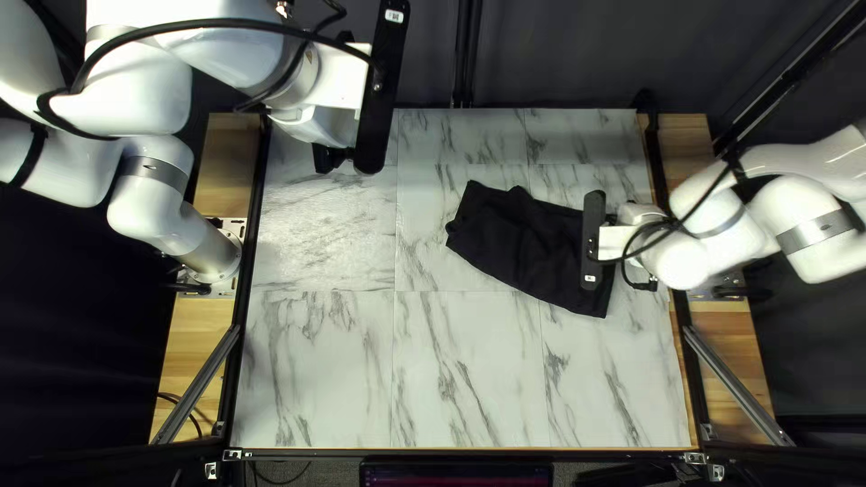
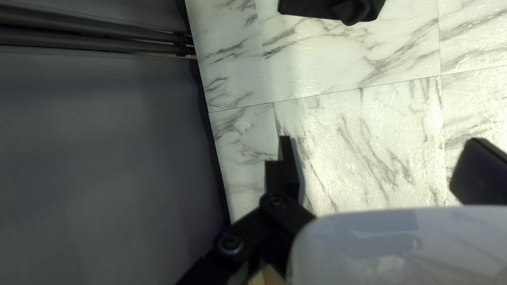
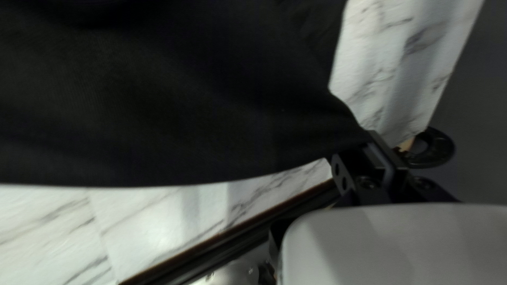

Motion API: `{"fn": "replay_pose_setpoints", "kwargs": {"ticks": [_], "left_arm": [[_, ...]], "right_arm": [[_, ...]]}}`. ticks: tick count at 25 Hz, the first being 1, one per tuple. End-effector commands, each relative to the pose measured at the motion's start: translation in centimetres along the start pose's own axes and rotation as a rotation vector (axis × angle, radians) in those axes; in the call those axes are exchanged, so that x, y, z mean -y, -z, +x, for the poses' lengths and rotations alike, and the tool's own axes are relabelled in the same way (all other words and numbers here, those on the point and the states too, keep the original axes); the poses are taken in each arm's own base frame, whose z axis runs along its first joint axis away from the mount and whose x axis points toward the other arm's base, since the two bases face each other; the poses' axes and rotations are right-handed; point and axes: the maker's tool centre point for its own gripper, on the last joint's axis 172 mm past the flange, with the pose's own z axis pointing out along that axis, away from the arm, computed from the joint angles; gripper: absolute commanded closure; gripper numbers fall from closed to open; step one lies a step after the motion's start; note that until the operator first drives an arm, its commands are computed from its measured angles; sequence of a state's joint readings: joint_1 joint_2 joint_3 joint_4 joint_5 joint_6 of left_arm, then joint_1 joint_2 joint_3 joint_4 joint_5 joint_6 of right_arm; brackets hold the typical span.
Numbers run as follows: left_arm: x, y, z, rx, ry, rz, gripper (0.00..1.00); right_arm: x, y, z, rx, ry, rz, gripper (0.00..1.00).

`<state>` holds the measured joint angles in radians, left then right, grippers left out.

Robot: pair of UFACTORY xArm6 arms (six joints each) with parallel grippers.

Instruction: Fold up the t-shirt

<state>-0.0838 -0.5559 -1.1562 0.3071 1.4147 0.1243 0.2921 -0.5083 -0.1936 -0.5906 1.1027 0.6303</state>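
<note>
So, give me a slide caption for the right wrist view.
Right pincer gripping a corner of the black t-shirt over the marble-patterned tabletop.

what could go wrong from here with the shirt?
- Slip: the right gripper is shut on only one corner of the black shirt, so a quick pull might free it.
- Skew: the left gripper is open and well away from the cloth. If the right pulls alone, the shirt will probably drag or twist rather than fold square.
- Creases: the end nearer the left arm has a bunched bit on its edge, which could get folded in.
</note>
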Motion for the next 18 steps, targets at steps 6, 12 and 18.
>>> {"fn": "replay_pose_setpoints", "kwargs": {"ticks": [6,12,18], "left_arm": [[0.0,0.0,0.0,0.0,0.0,0.0,0.0],[0.0,0.0,0.0,0.0,0.0,0.0,0.0],[0.0,0.0,0.0,0.0,0.0,0.0,0.0]], "right_arm": [[-4.2,8.7,3.1,-0.104,-0.064,0.073,0.0],[-6.6,7.1,3.7,-0.165,-0.065,0.126,0.0],[-5.9,7.4,5.5,-0.275,-0.062,0.184,0.0]]}}
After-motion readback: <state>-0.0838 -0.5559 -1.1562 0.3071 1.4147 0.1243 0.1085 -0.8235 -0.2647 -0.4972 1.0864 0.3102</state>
